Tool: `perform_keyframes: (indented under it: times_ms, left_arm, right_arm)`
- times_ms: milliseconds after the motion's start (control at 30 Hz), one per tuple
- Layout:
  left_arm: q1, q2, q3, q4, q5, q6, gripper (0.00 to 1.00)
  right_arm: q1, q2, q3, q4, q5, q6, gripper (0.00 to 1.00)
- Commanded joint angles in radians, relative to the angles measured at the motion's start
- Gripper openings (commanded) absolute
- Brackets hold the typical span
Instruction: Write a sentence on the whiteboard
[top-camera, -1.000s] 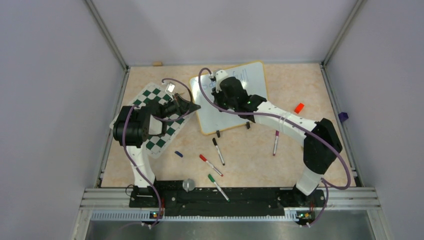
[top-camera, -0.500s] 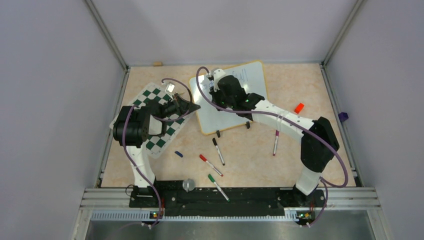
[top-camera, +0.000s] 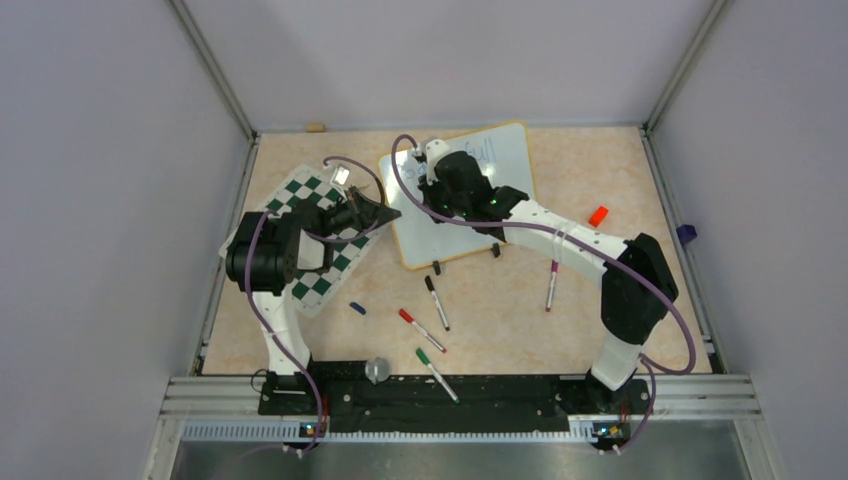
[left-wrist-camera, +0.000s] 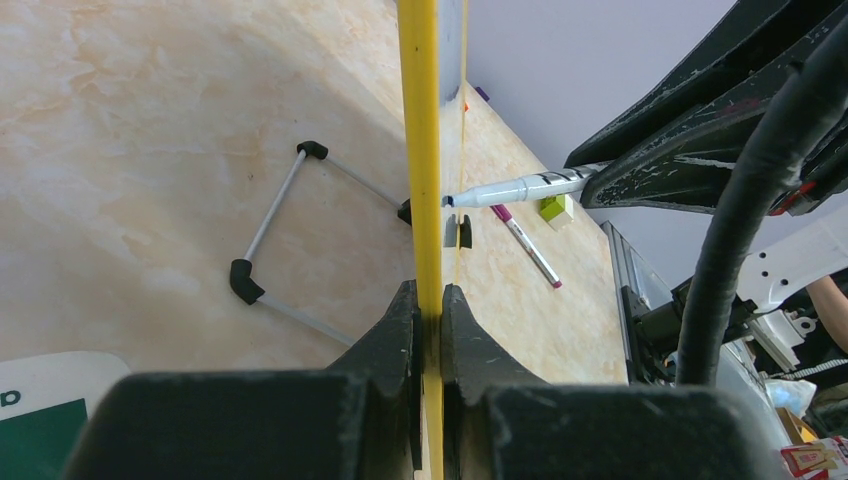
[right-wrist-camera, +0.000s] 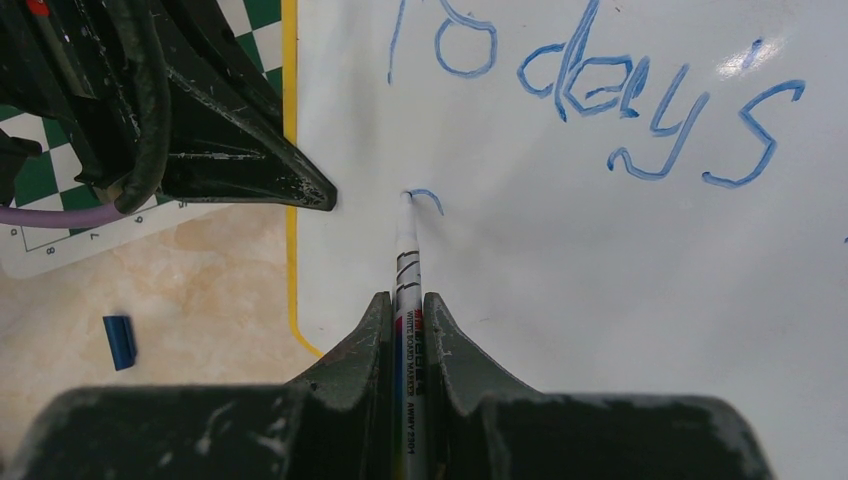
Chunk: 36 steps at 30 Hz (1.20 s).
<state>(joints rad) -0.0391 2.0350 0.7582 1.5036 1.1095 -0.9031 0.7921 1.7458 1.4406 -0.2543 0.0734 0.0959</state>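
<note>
The whiteboard (top-camera: 512, 160) lies slanted at the back middle of the table. My left gripper (left-wrist-camera: 428, 290) is shut on its yellow left rim (left-wrist-camera: 419, 150), seen edge-on in the left wrist view. My right gripper (right-wrist-camera: 407, 298) is shut on a white marker (right-wrist-camera: 407, 250) with its blue tip touching the board. Of the sentence, "Todays" (right-wrist-camera: 600, 90) runs in blue along the top. A short curved stroke (right-wrist-camera: 427, 196) sits at the marker tip, near the left rim. Further blue letters (top-camera: 482, 153) show beside the right wrist.
A green-and-white chess mat (top-camera: 310, 240) lies under the left arm. Black (top-camera: 437, 302), red (top-camera: 421, 329), green (top-camera: 436, 372) and purple (top-camera: 551, 285) markers and a blue cap (top-camera: 357, 308) lie in front of the board. An orange block (top-camera: 598, 215) sits at the right.
My right gripper and the marker have shifted slightly left across the board, toward its left rim. The left gripper still holds the rim in the same place.
</note>
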Motion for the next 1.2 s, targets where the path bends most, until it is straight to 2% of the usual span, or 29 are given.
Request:
perform_keyframes:
  times_ms: [0, 467, 1167]
  left_arm:
    - [0.005, -0.039, -0.007, 0.116, 0.016, 0.085, 0.0]
    - [0.005, -0.039, -0.011, 0.116, 0.013, 0.085, 0.0]
    - [0.005, -0.042, -0.013, 0.116, 0.014, 0.089, 0.0]
  right_arm:
    - [0.01, -0.004, -0.007, -0.004, 0.007, -0.015, 0.0]
    - [0.01, -0.019, -0.025, -0.03, 0.017, -0.013, 0.0]
    - [0.01, -0.024, -0.004, -0.063, 0.162, 0.001, 0.0]
